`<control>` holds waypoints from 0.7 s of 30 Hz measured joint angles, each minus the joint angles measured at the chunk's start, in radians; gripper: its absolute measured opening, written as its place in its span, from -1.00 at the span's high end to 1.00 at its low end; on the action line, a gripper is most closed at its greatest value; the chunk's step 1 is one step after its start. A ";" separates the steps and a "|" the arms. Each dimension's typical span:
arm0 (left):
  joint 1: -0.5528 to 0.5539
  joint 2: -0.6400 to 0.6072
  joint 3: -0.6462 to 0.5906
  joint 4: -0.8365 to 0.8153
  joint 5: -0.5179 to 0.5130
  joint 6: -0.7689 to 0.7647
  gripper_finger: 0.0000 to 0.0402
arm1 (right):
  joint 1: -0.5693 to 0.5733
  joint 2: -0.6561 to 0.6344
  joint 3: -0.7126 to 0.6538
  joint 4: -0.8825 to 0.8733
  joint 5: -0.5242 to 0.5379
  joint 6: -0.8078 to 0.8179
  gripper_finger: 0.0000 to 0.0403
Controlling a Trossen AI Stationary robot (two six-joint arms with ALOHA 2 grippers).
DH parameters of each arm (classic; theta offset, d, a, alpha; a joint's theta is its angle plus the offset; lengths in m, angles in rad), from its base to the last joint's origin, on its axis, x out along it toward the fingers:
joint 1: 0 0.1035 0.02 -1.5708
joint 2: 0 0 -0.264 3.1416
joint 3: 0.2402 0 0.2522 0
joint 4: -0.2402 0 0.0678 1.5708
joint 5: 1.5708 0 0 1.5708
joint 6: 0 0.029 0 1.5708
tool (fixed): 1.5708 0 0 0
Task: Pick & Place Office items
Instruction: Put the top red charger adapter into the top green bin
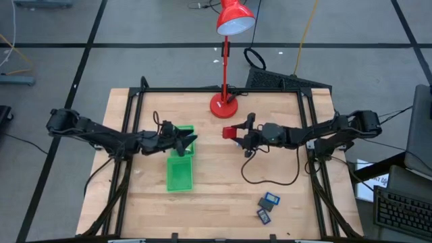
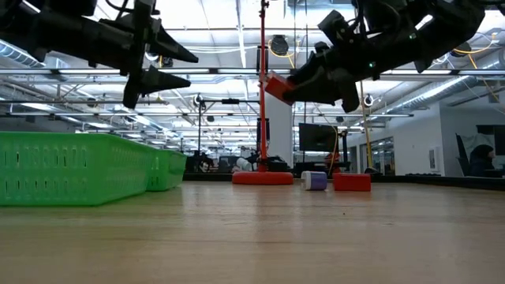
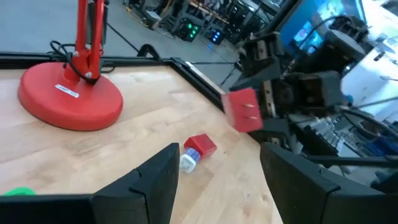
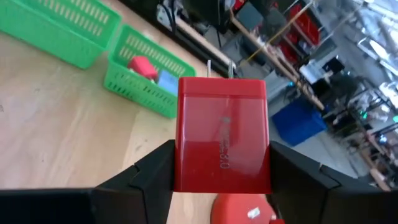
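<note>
The green tray [image 1: 179, 165] sits centre-left with the left gripper [image 1: 190, 142] spread above it. At frame centre, the right gripper [image 1: 237, 133] pinches a flat red block [image 4: 222, 143] with embossed lettering, held aloft.

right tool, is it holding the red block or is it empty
Holding it. The right tool is shut on the red block, dark fingers on both sides, lifted above the table.

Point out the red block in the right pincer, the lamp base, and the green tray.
red block [image 4: 222, 142]: right wrist view, front face.
lamp base [image 1: 223, 106]: high view, round foot.
green tray [image 1: 179, 174]: high view, near compartment's floor.
</note>
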 joint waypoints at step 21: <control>0.055 0.394 0.351 0.000 0.064 0.119 -0.13 | 0.010 0.002 0.000 -0.005 -0.003 -0.014 -0.05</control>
